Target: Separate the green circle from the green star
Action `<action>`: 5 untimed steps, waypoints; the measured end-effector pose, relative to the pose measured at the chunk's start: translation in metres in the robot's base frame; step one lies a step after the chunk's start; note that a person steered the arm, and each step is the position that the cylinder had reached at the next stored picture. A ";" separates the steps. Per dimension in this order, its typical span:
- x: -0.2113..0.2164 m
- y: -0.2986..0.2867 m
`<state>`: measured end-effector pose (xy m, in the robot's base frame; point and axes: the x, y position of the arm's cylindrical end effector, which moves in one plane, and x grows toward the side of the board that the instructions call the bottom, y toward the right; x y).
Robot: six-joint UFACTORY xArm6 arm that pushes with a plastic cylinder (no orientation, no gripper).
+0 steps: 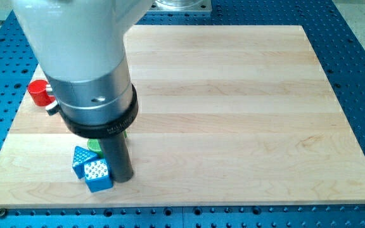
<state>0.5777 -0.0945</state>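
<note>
The tabletop (233,114), a pale wooden board on a blue perforated base, takes up most of the view and is bare across its whole right side. The arm's large grey housing (75,57) is seen at the left, and the dark rod hangs from it, with my tip (123,179) set down near the board's near-left corner. No hand is fitted, so nothing is open, closed or held; the rod can only push.

The relation on which the coming move turns is poorly shown. Only two small green pieces are visible, one just left of the rod and one just right of it, directly beneath the housing's black collar, on the far side of the blue blocks. Whether each is the green circle or the green star cannot be told, and the rest of the green is presumably hidden behind the housing or rod. It is judged that the greens lie just far-left of my tip, so a push would have to begin between them.

A blue triangular block (81,158) and a blue block (97,174) with a white dotted top lie touching each other, the latter just left of my tip. A red block (40,92) sits at the left edge, well apart.
</note>
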 end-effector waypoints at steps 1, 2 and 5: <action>-0.012 0.000; -0.018 0.000; -0.022 -0.019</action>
<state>0.5559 -0.1134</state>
